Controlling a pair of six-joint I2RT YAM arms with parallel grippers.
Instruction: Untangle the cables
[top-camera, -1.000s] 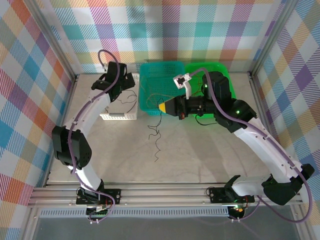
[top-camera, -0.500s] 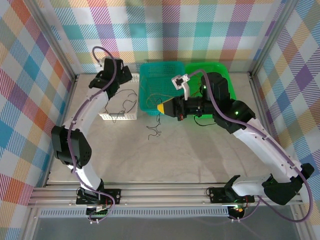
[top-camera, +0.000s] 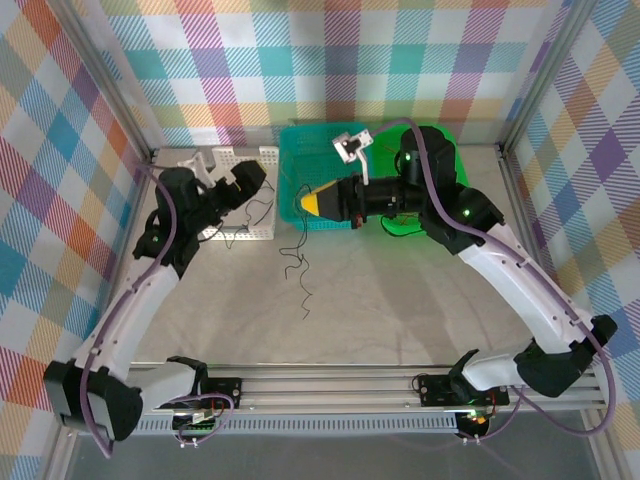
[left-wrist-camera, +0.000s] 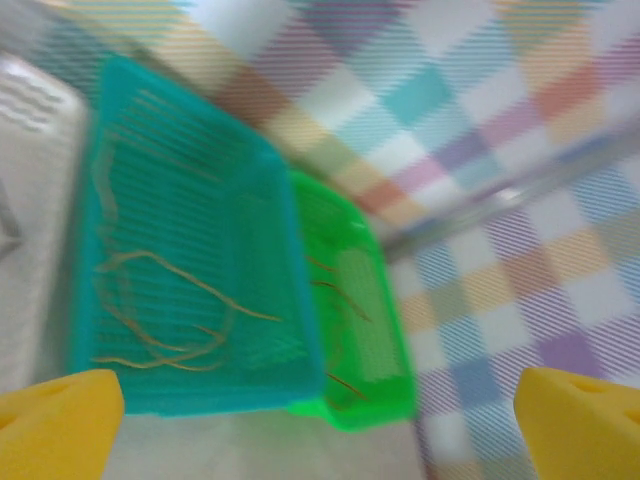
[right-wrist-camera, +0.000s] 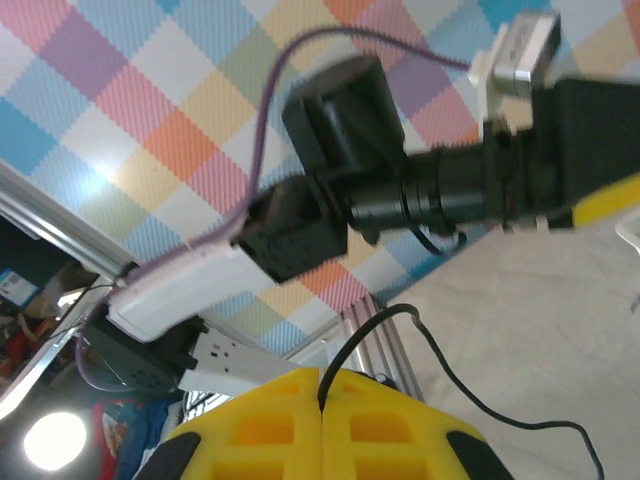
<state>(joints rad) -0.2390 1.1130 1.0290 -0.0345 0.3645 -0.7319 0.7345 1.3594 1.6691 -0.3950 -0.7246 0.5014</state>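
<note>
Over table (top-camera: 400, 300), black cable (right-wrist-camera: 520, 425) hangs from clamped right jaws.

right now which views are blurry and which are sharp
left wrist view: smeared throughout, the teal basket soft-edged; right wrist view: sharp on the black cable, with a bright light flaring at bottom left; top external view: crisp and evenly lit

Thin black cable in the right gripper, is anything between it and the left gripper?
From above, only the white slotted basket's rim, with loose black wires over it, and the teal basket's left edge lie between the thin black cable and the open left gripper.
</note>
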